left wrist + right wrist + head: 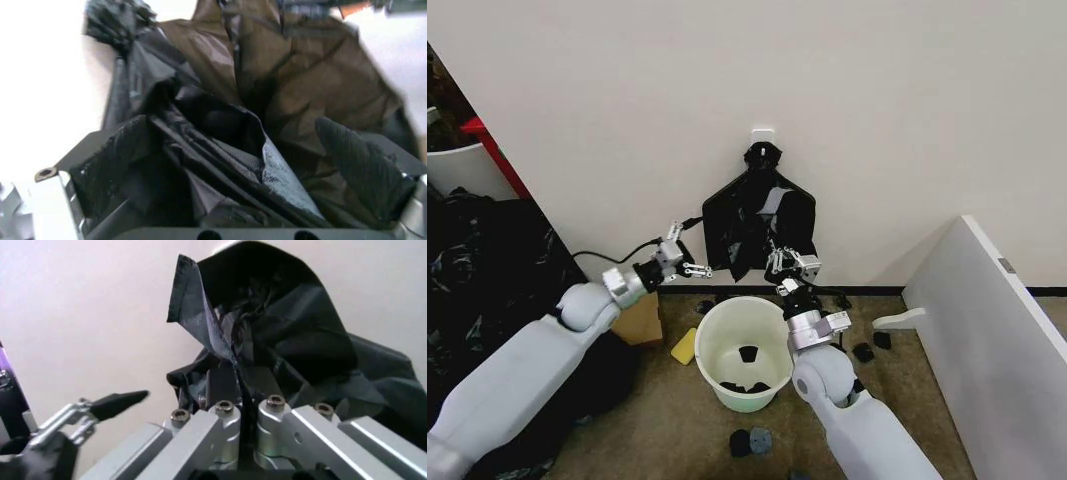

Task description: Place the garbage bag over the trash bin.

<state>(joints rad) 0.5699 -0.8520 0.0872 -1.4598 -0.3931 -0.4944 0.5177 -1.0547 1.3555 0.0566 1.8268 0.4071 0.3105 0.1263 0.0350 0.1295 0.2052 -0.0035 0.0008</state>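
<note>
right tool [235, 382] pinches crinkled black garbage bag [762, 225]; left tool [695, 268] spread.

Cardboard box [640, 318], white panel [987, 310] nearby

Both arms wear smooth pale-grey shells with silver metal wrist cuffs — the left gripper [695, 268] and right gripper [791, 263] show silver linkages, hex-socket screws, black textured pads.

The garbage bag [757, 232] is thin black plastic, glossy and crinkled. The trash bin [740, 372] is smooth pale plastic. The left pincer [247, 165] has matt, finely textured black pads [360, 160]; the right pincer [237, 385] shows bare brushed metal links.
</note>
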